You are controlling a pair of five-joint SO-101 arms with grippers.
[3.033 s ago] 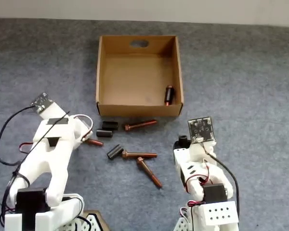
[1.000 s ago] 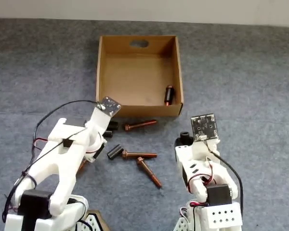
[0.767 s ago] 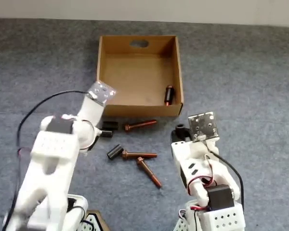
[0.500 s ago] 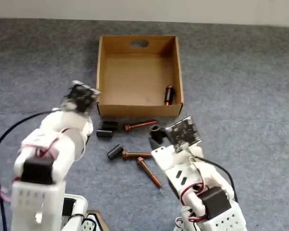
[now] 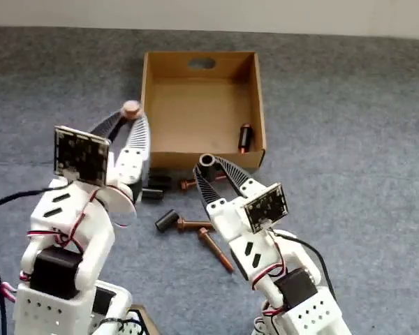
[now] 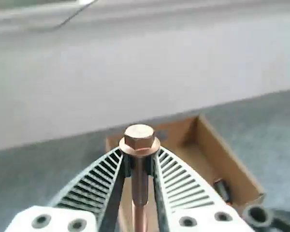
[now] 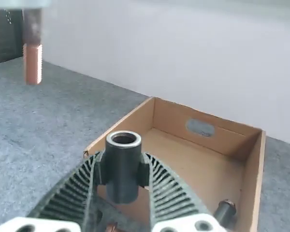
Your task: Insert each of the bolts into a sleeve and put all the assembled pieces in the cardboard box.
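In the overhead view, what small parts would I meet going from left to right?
Copper bolt in the left gripper → tilted black sleeve on the carpet → upright sleeve in the right gripper → assembled piece inside the cardboard box.

Cardboard box [image 5: 195, 112] interior mostly free, one assembled piece [image 5: 245, 138] by right wall; loose bolts [image 5: 192, 225] and sleeves [image 5: 166, 220] clutter surface [image 5: 349, 139] before it.

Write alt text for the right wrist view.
The right gripper clamps a black sleeve upright, open end up. Behind it sits the cardboard box with one finished piece inside, and the threaded tip of a copper bolt hangs farther off.
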